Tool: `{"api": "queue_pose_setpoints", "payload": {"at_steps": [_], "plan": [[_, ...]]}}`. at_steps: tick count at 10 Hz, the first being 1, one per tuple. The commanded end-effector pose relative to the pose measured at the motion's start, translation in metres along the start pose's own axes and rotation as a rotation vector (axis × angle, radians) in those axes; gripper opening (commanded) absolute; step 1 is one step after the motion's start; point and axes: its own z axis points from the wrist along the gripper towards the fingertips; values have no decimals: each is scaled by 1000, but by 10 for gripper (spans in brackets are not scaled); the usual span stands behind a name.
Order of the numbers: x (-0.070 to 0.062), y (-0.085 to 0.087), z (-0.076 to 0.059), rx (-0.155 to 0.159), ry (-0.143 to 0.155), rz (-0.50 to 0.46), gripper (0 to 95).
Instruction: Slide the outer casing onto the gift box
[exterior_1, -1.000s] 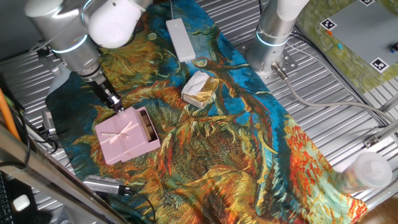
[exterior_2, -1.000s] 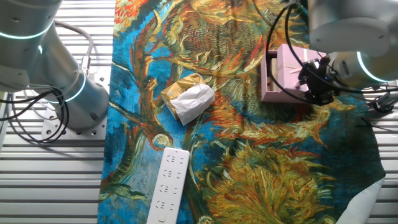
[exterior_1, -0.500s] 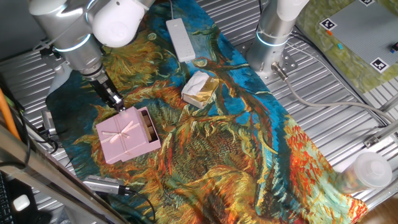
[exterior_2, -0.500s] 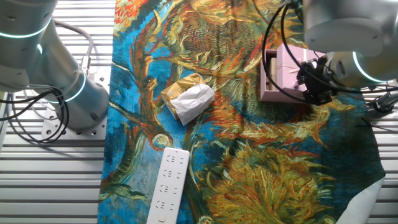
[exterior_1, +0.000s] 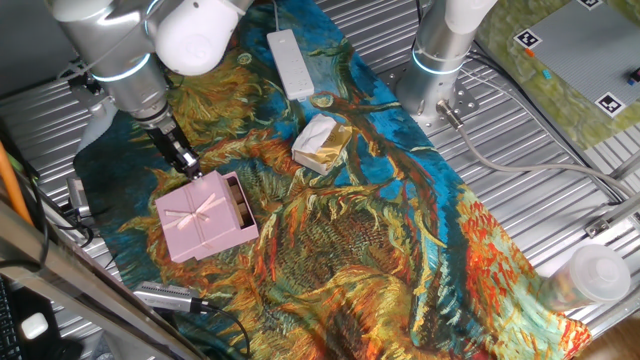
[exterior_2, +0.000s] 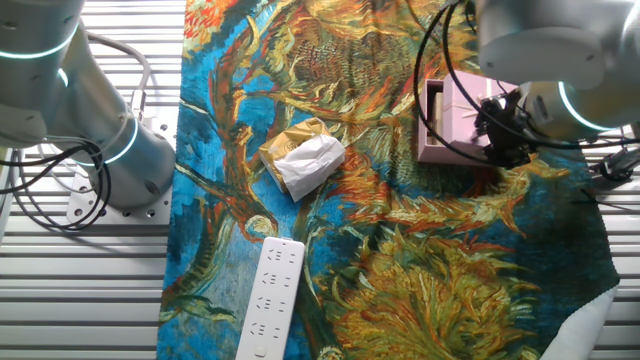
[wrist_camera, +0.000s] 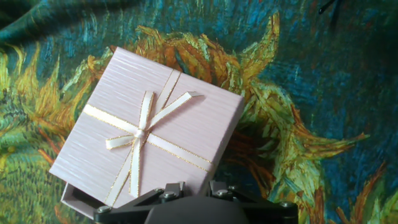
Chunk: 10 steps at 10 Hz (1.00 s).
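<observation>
Mostly seated: outer casing (exterior_1: 198, 221) covers the gift box (exterior_1: 239, 203) on the sunflower cloth (exterior_1: 400, 220), one tray edge protruding. Gripper (exterior_1: 187, 166) is set against the casing's edge — open or closed cannot be told. Next move judged: a short push to close the remaining gap.

We see a sunflower-print cloth (exterior_1: 390, 230) spread over the ribbed table (exterior_1: 560, 190). On the cloth, a cream-and-gold wrapped lump (exterior_1: 321, 143) lies near its middle, a long white bar (exterior_1: 290, 62) towards one end.
</observation>
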Motion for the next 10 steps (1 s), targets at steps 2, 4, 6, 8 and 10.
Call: {"api": "queue_pose_setpoints", "payload": {"at_steps": [2, 4, 6, 8, 10], "plan": [[-5, -1, -5, 25, 12, -32, 190], [-11, -5, -7, 27, 7, -40, 190], [-21, -10, -10, 27, 10, -42, 190], [-26, -12, -12, 27, 9, -43, 190], [-32, -14, -13, 26, 13, -43, 190]]}}
